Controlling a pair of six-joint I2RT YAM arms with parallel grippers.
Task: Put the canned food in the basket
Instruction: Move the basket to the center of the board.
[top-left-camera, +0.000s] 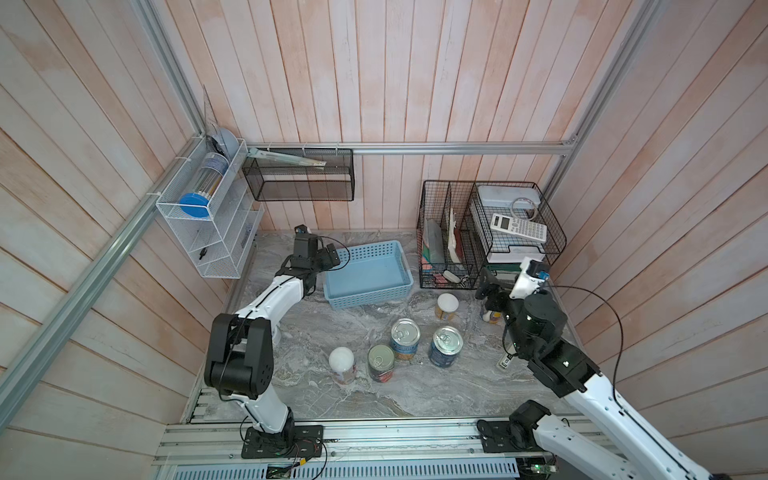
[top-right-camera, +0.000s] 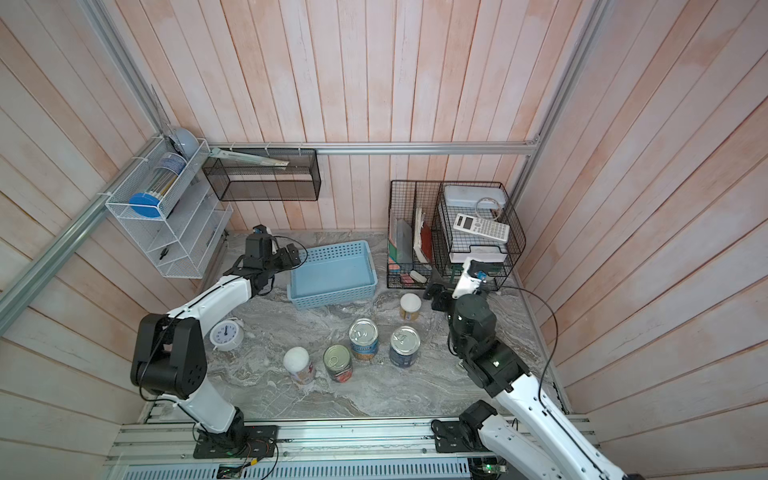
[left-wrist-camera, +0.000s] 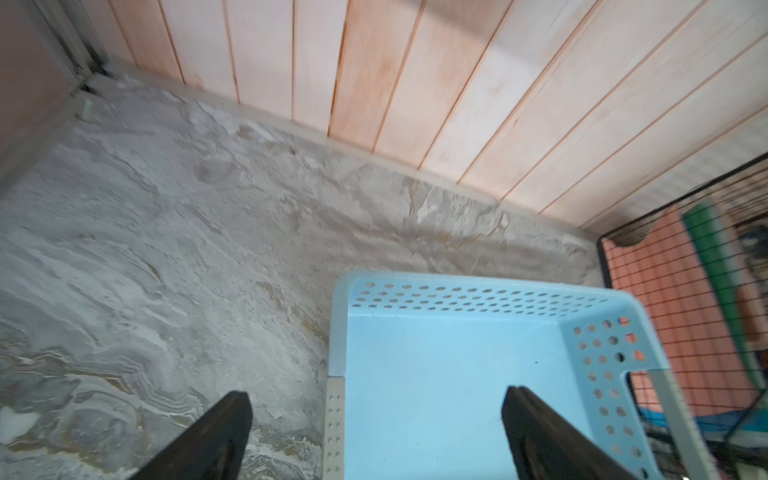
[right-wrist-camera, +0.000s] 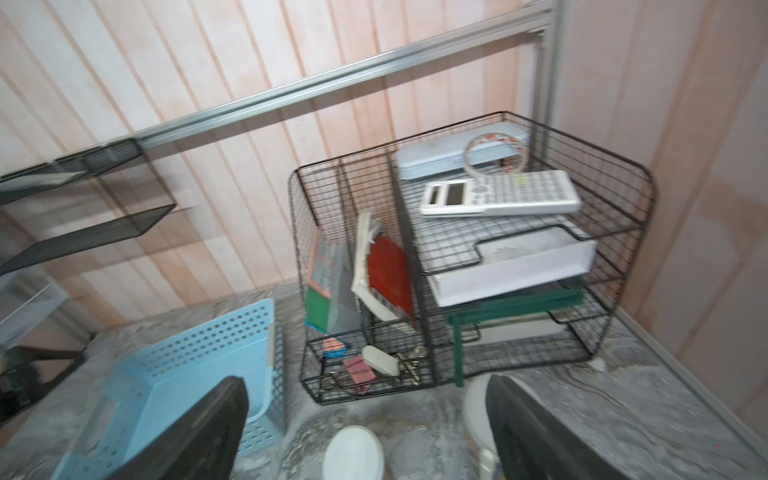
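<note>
The basket (top-left-camera: 370, 297) is flanked closely on its right by the black wire organiser (top-left-camera: 428, 208), only a narrow gap being left between them. Its left wall is overhung by the left gripper (left-wrist-camera: 378, 395), held wide. Bare tabletop (top-left-camera: 328, 328) is left in front of the basket, beyond which four cans (top-left-camera: 404, 337) are crowded, narrow gaps between them.

We set our dial on the table's middle, twelve at the back wall. The basket (top-left-camera: 365, 296) lies at twelve. The wire organiser (top-left-camera: 436, 199) is at two, with a calculator (top-left-camera: 518, 227) on its top tier. A first can (top-left-camera: 447, 306) stands at three, with a second can (top-left-camera: 493, 316) beyond it, partly hidden. A third can (top-left-camera: 404, 337) and a fourth can (top-left-camera: 446, 345) stand toward five, a fifth can (top-left-camera: 380, 363) at six and a sixth can (top-left-camera: 342, 365) at seven. The clock (top-right-camera: 225, 334) sits at nine.
</note>
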